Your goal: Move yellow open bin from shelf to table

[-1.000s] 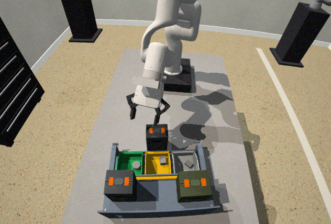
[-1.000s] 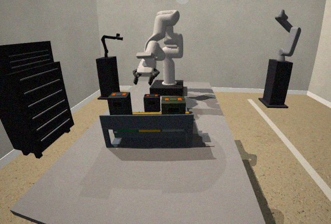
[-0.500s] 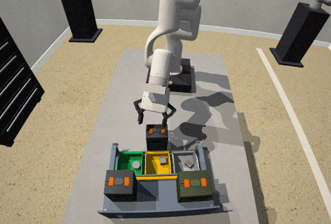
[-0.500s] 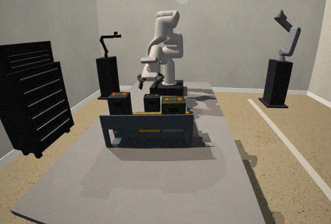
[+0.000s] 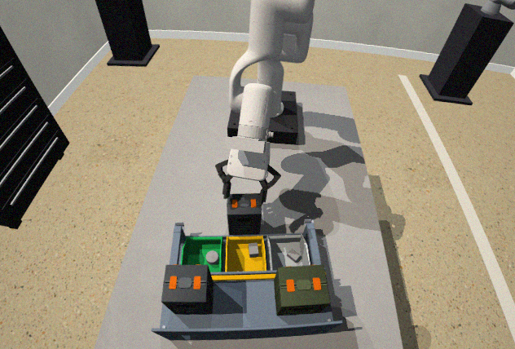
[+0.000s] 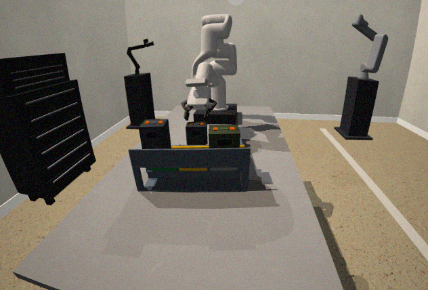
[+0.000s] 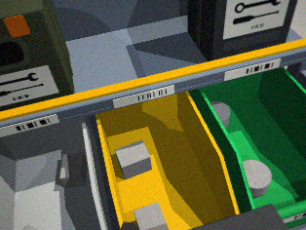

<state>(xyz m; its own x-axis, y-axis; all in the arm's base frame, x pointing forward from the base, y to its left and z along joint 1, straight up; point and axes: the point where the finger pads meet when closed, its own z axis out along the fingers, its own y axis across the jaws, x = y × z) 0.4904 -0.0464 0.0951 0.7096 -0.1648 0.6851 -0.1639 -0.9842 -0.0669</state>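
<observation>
The yellow open bin (image 5: 239, 259) (image 7: 161, 146) stands in the middle of the shelf's lower level, between a green bin (image 5: 195, 250) (image 7: 265, 122) and a grey bin (image 5: 279, 254) (image 7: 29, 195). Grey blocks (image 5: 253, 249) (image 7: 133, 158) lie in it. My gripper (image 5: 244, 191) (image 6: 196, 111) is open and empty. It hangs just above a black case (image 5: 244, 214) (image 6: 196, 133) that stands on the table right behind the shelf, on the robot's side of the yellow bin. The fingers do not show in the wrist view.
The grey shelf (image 5: 249, 324) (image 6: 189, 157) carries a dark case (image 5: 186, 289) (image 6: 154, 133) and an olive case (image 5: 301, 289) (image 6: 224, 135) on its upper level, behind a yellow-edged rail (image 7: 146, 84). The table (image 5: 187, 129) (image 6: 207, 245) stretches out around it.
</observation>
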